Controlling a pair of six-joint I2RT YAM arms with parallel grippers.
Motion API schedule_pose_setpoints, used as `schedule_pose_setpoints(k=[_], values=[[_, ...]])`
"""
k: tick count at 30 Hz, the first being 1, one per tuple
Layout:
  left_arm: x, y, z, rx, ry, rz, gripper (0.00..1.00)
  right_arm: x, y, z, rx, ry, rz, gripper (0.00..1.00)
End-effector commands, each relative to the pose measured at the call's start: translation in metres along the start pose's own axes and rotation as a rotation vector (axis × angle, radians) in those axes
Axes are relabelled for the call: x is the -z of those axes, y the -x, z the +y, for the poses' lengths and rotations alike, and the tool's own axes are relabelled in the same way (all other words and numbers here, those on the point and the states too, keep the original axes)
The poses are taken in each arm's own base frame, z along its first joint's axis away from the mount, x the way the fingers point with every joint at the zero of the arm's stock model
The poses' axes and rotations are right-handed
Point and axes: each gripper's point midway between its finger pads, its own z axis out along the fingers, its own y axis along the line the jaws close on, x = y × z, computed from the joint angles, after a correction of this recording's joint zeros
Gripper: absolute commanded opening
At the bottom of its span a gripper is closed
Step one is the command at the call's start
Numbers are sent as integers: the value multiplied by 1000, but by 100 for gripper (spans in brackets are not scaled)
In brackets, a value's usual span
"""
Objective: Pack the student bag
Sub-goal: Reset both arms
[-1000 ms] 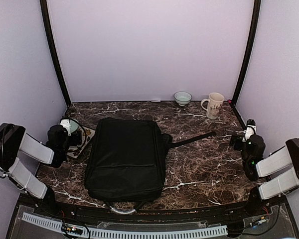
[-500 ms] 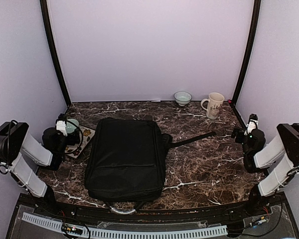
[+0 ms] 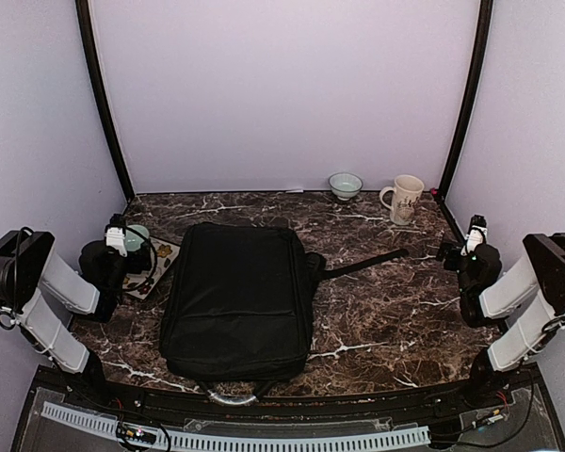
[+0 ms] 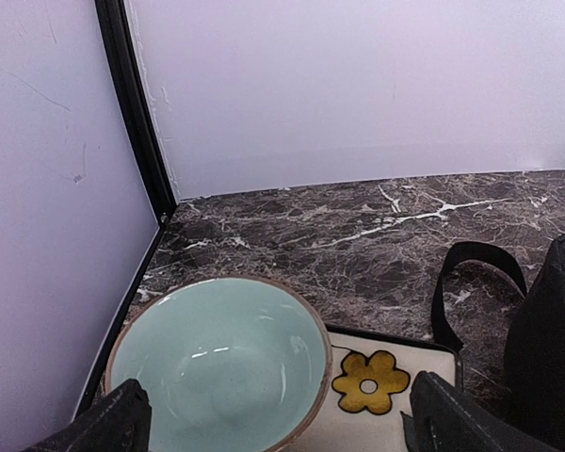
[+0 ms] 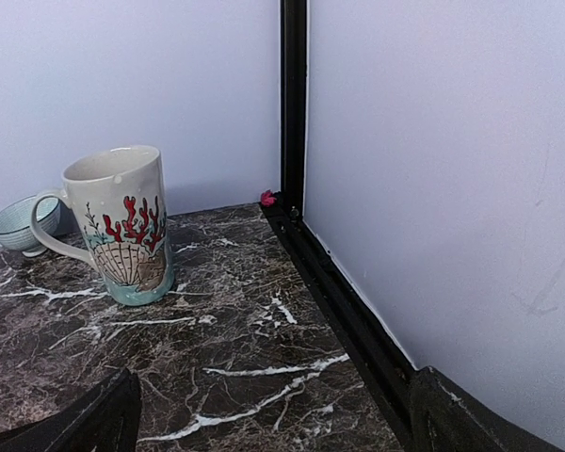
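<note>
Left of the middle of the dark marble-patterned tabletop (image 3: 386,315) lies the student bag (image 3: 237,299), flat, black and closed along its zipper seams. Its long strap (image 3: 363,265) runs out to the right across the stone, and its handle (image 3: 232,396) hangs over the near edge. No maker's mark can be read on the fabric from above.

The left hand (image 4: 281,429) hovers just left of the bag with its fingers (image 4: 108,426) spread wide, holding nothing. Directly below it sits a pale green bowl (image 4: 221,363) with a brown rim, resting on a cream card (image 4: 410,372) with a dark border and a printed yellow flower (image 4: 367,382). In the left wrist view a black strap loop (image 4: 476,273) curls beside the bag's edge.

The right hand (image 5: 273,426) hangs near the right wall, well apart from the bag, its fingers (image 5: 452,419) likewise wide apart and empty. Ahead of it stands an upright cream mug (image 5: 122,226) with a blue-green base. Its print is a picture rather than words: red coral above a scallop shell. Its handle points toward a small bluish bowl (image 5: 17,224) against the back wall. A tiny pink thing (image 5: 267,198) sits in the far right corner, too small to identify.
</note>
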Motion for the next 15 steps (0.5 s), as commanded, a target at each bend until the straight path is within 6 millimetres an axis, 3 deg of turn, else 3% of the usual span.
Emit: schedule_pose_setpoints(k=[1,15], values=[[2,4,0,10,-4,-22,99,-1,12,1,-24,6,-45,100],[2,4,0,10,-4,-22,99,-2,12,1,-23,8,-42,100]])
